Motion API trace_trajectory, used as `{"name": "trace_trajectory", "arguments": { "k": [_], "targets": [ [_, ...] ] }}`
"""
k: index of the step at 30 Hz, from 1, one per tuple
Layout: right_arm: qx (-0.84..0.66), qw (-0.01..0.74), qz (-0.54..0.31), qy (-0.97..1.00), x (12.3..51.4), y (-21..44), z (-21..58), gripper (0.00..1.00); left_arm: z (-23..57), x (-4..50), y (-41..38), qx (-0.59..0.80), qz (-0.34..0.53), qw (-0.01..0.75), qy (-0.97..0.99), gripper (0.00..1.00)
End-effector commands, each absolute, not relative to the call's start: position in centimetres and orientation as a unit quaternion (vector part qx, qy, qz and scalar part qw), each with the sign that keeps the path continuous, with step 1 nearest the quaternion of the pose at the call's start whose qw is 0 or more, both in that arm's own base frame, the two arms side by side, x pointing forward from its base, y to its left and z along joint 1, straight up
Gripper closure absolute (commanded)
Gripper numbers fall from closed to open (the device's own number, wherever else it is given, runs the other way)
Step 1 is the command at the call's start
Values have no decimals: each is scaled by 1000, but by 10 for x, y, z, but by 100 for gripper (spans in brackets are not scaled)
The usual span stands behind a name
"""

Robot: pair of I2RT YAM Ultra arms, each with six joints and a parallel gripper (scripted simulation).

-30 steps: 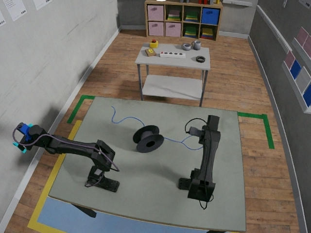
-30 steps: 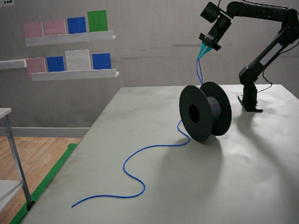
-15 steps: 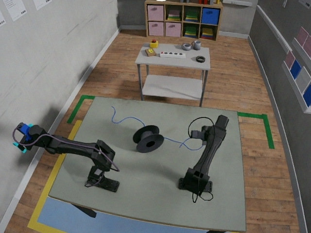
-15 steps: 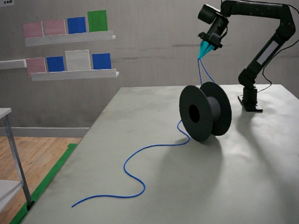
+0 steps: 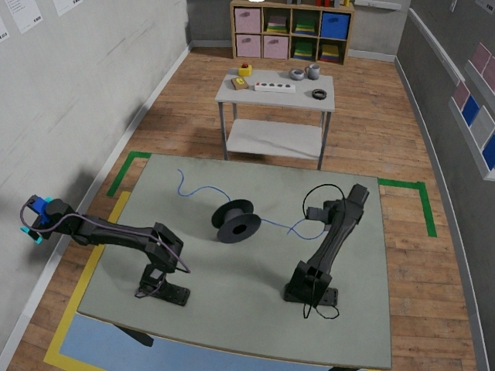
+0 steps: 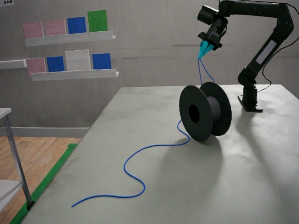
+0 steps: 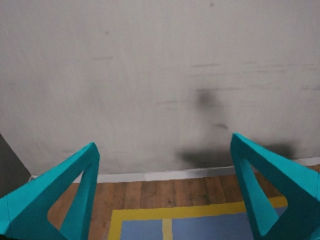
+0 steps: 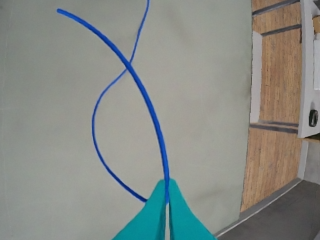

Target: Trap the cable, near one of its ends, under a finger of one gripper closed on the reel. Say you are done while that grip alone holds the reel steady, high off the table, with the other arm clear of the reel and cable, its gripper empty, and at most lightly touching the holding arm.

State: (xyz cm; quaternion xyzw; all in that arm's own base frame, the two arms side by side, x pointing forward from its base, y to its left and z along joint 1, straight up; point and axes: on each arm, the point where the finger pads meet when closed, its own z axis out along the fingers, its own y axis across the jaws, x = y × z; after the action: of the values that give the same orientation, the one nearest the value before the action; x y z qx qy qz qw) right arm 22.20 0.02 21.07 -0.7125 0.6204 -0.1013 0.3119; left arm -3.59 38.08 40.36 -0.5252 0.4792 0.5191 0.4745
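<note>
A black reel [image 5: 236,220] [image 6: 205,110] stands on its flange edges in the middle of the grey table [image 5: 240,319] [image 6: 241,180]. A thin blue cable [image 5: 207,186] [image 6: 124,166] [image 8: 158,130] runs behind it and lies loose on both sides. My right gripper [image 6: 200,57] [image 8: 167,187] is shut on the cable near one end and holds it high above the table, beyond the reel; the cable hangs down in a loop. My left gripper [image 5: 33,217] [image 7: 163,144] is open and empty, far out past the table's edge, facing the wall.
A side table [image 5: 275,100] with small objects stands beyond the work table, with a cubby shelf [image 5: 291,29] behind it. Wall shelves [image 6: 69,38] with coloured boxes hang on one side. Green and yellow tape marks the floor.
</note>
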Motion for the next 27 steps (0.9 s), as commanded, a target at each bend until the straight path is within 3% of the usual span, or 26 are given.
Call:
{"name": "trace_trajectory", "arguments": {
  "k": [1, 11, 27],
  "targets": [
    [-711, 331, -105, 611, 228, 2, 223, 100, 400, -38, 380, -527, 522, 471, 479, 0],
    [-721, 321, -98, 606, 239, 10, 210, 100, 400, -38, 380, -527, 522, 471, 479, 0],
    [-758, 320, -132, 553, 307, 46, 227, 100, 400, -38, 380, -527, 522, 471, 479, 0]
  ]
}}
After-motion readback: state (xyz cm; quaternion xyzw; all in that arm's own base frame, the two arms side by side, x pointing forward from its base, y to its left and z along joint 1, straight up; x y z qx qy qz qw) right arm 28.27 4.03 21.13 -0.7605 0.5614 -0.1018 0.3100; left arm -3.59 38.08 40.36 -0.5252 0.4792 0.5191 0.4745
